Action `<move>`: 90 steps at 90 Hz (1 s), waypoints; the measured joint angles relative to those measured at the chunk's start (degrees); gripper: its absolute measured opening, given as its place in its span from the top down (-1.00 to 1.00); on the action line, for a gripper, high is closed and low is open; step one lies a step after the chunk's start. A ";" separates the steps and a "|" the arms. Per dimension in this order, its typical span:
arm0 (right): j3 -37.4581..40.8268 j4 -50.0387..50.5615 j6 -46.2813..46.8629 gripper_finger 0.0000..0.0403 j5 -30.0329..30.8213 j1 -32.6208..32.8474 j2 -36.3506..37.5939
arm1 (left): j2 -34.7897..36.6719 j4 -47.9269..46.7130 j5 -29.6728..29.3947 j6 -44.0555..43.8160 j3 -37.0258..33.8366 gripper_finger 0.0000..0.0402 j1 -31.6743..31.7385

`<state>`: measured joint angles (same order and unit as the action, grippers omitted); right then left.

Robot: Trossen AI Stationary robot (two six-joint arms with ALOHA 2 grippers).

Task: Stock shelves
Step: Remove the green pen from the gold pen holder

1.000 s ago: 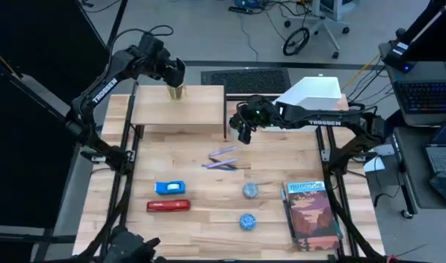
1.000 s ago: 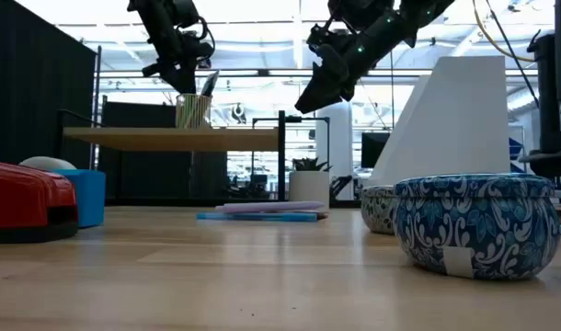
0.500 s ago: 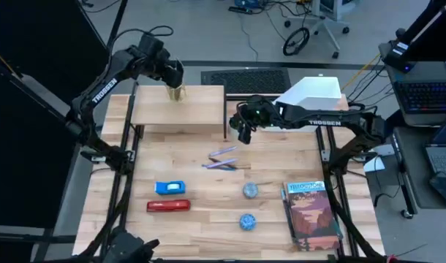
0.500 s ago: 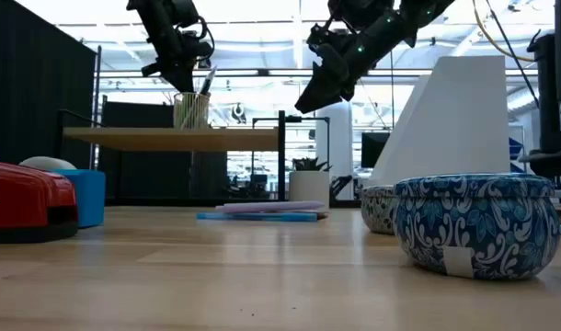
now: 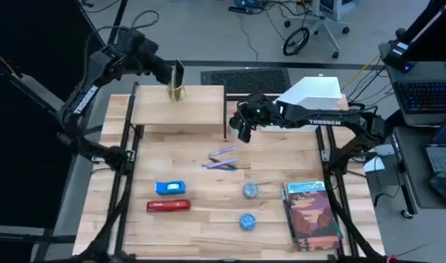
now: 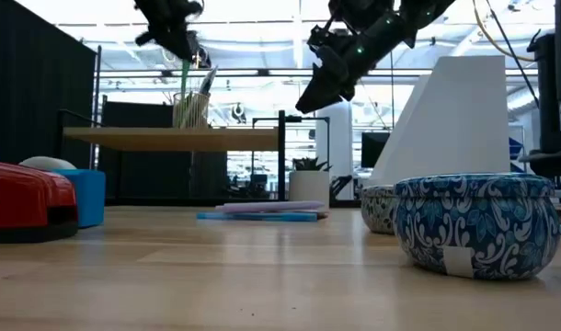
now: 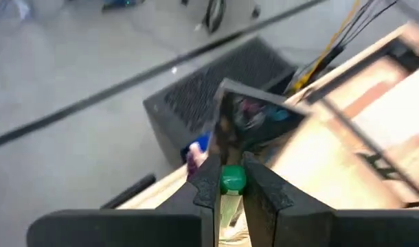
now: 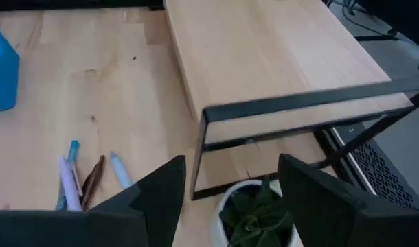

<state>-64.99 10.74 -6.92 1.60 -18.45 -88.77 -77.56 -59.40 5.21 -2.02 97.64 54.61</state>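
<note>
Left gripper point(image 7: 231, 189) clenched on a green pen point(image 7: 231, 180), raised above the pen cup point(image 5: 176, 92) on the wood shelf point(image 5: 180, 115) at table's back left. Right gripper point(image 8: 227, 199) released, hovering by shelf's right end, over a potted plant point(image 8: 256, 216). White file holder point(image 5: 313, 93) back right.

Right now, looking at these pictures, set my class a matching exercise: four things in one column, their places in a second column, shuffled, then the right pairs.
Things:
1. pen cup
2. book
3. red stapler
4. potted plant

Places:
A. on the tabletop, near-right corner
B. on the tabletop under the right pincer
C. on top of the plank shelf
D. on the tabletop beside the blue box

Pairs: 1-C, 2-A, 3-D, 4-B
</note>
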 joint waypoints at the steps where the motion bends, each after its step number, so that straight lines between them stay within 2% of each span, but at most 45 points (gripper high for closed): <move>1: 0.00 -0.16 0.00 -0.07 -0.01 0.01 0.00 | 0.25 -0.01 0.30 0.08 0.18 0.88 0.00; 17: 0.00 -5.03 1.26 -0.07 -0.07 0.15 -0.02 | 4.00 0.60 6.30 3.37 3.05 0.88 -0.38; 45: -2.21 -18.26 7.66 -0.14 -0.84 2.63 -0.04 | 8.33 2.14 24.72 5.99 4.30 0.88 -2.82; 69: -11.76 -22.27 7.74 -0.16 -1.50 7.25 -2.89 | 8.18 2.42 25.66 8.83 3.24 0.88 -9.22; 90: -25.16 -15.51 7.98 -0.15 -1.50 9.00 -11.43 | 7.39 3.09 26.11 9.16 1.55 0.88 -17.55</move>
<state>-90.15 -4.77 1.06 0.10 -9.45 -100.20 -70.17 -56.31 31.32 7.14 99.19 37.06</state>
